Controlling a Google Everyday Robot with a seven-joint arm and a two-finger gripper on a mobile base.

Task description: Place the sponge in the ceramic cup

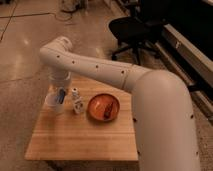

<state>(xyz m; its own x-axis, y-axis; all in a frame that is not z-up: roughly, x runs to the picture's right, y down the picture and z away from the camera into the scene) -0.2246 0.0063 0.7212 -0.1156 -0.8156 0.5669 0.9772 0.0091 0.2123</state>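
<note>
My gripper hangs straight down from the white arm over the table's far left corner. It is shut on the sponge, a small blue block held upright. The sponge's lower end sits at the mouth of the ceramic cup, a pale round cup standing directly under the gripper. I cannot tell whether the sponge touches the cup's inside.
A small white patterned bottle stands just right of the cup. An orange bowl with a dark item in it sits mid-table. The wooden table has bare wood in front. A black office chair stands behind on the floor.
</note>
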